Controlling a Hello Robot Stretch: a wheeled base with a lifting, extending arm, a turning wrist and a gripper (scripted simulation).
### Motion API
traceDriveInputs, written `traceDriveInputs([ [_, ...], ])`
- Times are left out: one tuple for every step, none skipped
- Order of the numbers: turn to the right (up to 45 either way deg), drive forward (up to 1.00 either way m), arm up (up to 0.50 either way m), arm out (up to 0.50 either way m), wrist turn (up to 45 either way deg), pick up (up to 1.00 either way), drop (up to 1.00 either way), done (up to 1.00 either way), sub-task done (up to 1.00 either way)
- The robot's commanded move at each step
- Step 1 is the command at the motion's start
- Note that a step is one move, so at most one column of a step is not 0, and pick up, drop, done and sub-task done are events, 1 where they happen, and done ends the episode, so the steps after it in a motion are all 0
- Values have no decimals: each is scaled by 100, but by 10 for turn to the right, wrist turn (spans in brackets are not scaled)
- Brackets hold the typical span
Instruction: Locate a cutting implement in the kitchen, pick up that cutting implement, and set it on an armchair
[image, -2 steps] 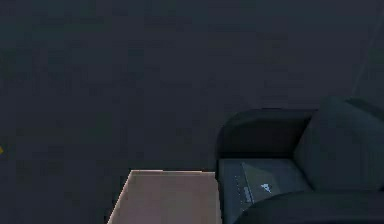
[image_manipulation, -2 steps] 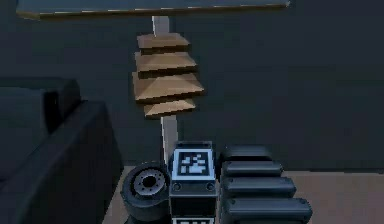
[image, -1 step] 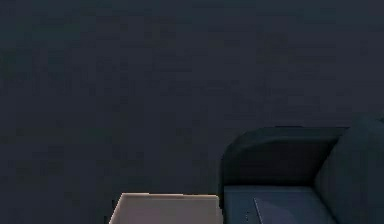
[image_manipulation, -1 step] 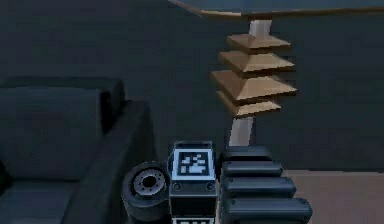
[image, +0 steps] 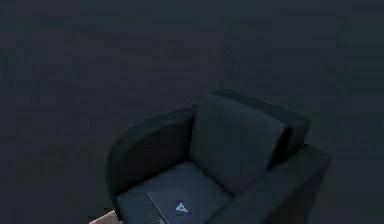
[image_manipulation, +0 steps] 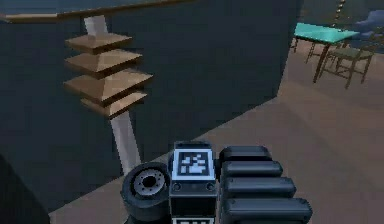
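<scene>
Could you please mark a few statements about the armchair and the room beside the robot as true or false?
1. A dark armchair stands in the forward view's lower right. True.
2. The armchair's seat is bare. False: a flat dark thing lies on it.
3. A teal table stands in the arm side view's upper right. True.
4. The wooden tiers on a pale pole stand at the arm side view's right edge. False: they are in its left half.
</scene>
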Motion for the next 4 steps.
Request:
traceDriveInputs([
  [-300, 0, 0, 0, 0, 0, 0, 0, 0],
  [270, 0, 0, 0, 0, 0, 0, 0, 0],
  [-270, 0, 0, 0, 0, 0, 0, 0, 0],
  [240, 0, 0, 0, 0, 0, 0, 0, 0],
])
